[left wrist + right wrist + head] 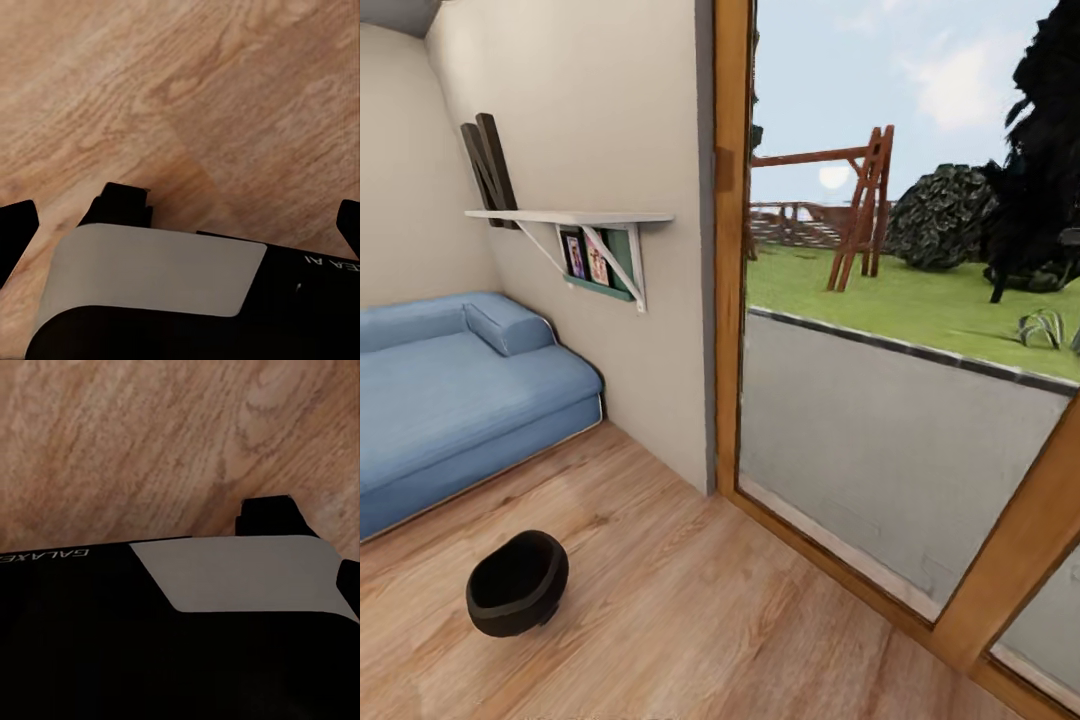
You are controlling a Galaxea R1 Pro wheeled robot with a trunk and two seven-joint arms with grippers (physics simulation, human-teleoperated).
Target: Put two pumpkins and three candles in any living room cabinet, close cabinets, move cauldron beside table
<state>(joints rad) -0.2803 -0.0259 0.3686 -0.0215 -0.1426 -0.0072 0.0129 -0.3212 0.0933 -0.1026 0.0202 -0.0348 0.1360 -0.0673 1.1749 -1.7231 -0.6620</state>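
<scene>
Head view: cauldron [517, 584] sits on the plank floor [690, 620] at your 7 o'clock, just off the blue sofa [450, 400]. It's squat, no clear long axis, mouth tipped toward 11 o'clock. You risk rolling it if you nudge the rim. Left wrist, right wrist: robot body over floor; I can't tell either end effector's state.

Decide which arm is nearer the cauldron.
Probably left. The cauldron stands on the floor low left in the head view, the left arm's side, farther from the right arm. Both wrist views face floor, so this is uncertain.
</scene>
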